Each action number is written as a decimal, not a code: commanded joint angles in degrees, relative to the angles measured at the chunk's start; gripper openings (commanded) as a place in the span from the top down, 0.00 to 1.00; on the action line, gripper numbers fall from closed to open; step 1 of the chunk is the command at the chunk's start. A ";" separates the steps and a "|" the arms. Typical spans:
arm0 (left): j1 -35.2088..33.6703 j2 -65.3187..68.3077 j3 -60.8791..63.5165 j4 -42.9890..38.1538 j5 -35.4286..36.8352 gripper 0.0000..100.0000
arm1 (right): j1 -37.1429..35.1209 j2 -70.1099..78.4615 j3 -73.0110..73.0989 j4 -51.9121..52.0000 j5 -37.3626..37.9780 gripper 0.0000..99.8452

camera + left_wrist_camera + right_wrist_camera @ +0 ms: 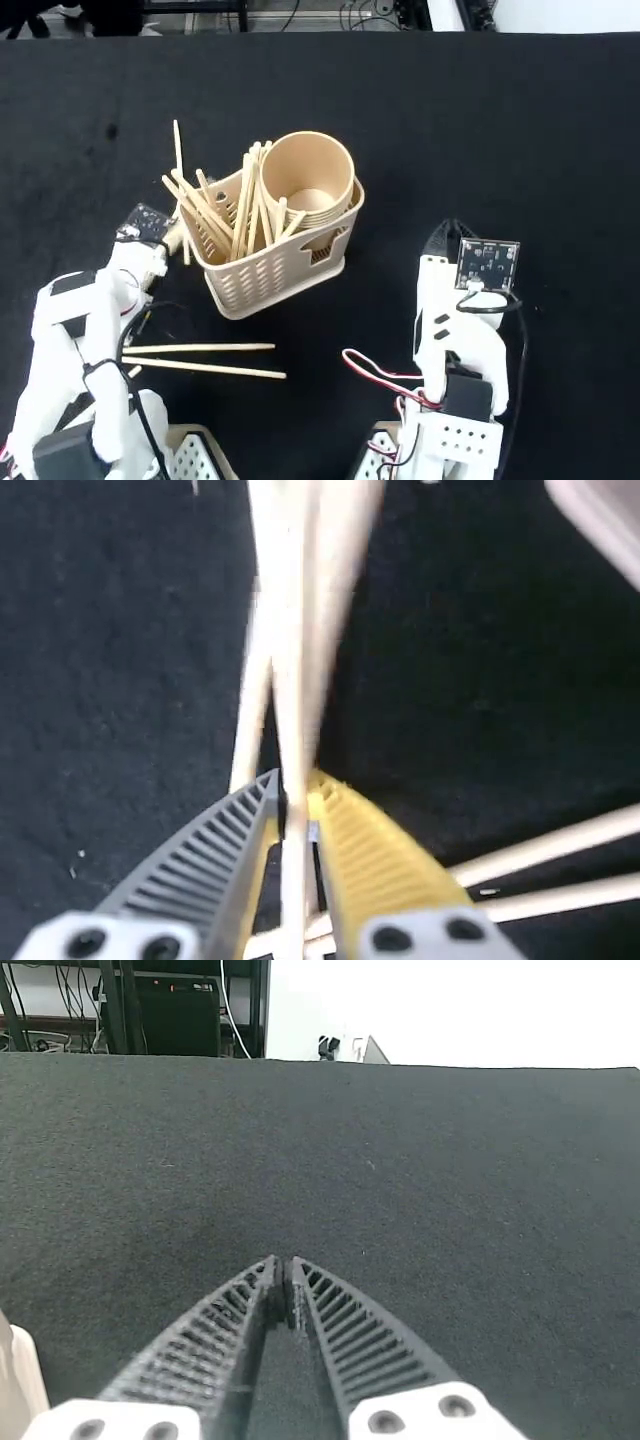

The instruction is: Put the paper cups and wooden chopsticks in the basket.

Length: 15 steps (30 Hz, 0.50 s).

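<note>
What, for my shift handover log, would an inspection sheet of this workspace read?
Surface: black table, bare cloth.
Job's things: basket holds stacked paper cups and a bundle of chopsticks; two loose chopsticks lie on the table between the basket and the arms' bases.
Clutter: nothing seen.
Grippers: left gripper shut on held chopsticks, beside the basket; right gripper shut, empty, over bare table.
Cables: red and white wires at the right arm's base.
Surroundings: dark rack with cables behind the table.
</note>
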 commanded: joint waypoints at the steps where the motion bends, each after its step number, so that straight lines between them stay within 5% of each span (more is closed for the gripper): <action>1: -0.31 -1.32 -0.48 0.00 -0.26 0.97 | 0.53 -2.68 -0.66 -0.18 0.53 0.99; 10: -2.07 -24.70 0.13 11.34 0.44 0.97 | 0.53 -2.68 -0.66 -0.26 0.53 0.99; 15: -2.07 -47.91 -0.48 20.48 8.62 0.97 | 0.53 -2.68 -0.66 -0.18 0.53 0.99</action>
